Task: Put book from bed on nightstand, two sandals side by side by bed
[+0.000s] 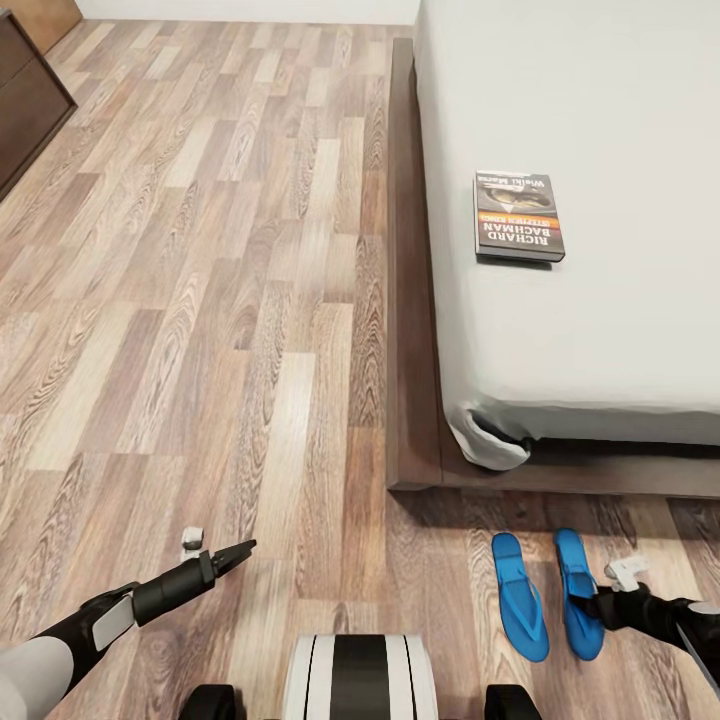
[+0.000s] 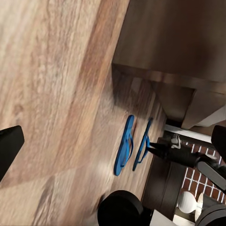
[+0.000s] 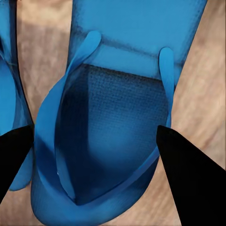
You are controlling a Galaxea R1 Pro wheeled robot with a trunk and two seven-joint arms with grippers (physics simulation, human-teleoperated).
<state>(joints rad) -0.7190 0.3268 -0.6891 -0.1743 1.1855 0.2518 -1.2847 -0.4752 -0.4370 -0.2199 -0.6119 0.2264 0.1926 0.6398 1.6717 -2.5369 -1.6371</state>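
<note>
Clearly the right hand (image 3: 96, 141), fingers apart astride the right sandal (image 1: 578, 592), faces a light, floppy flip-flop best pinched by its thin toe strap (image 3: 80, 61)

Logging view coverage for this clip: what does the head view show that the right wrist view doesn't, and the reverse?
Head view alone: the book lying on the bed, the dark bed frame, a dark cabinet at far left, the left end effector above bare floor, and both sandals side by side at the bed's foot.

Right wrist view alone: a close look at the toe straps of one sandal, between the open fingers.

Shared: the right-hand sandal, the wood floor, the right end effector.
</note>
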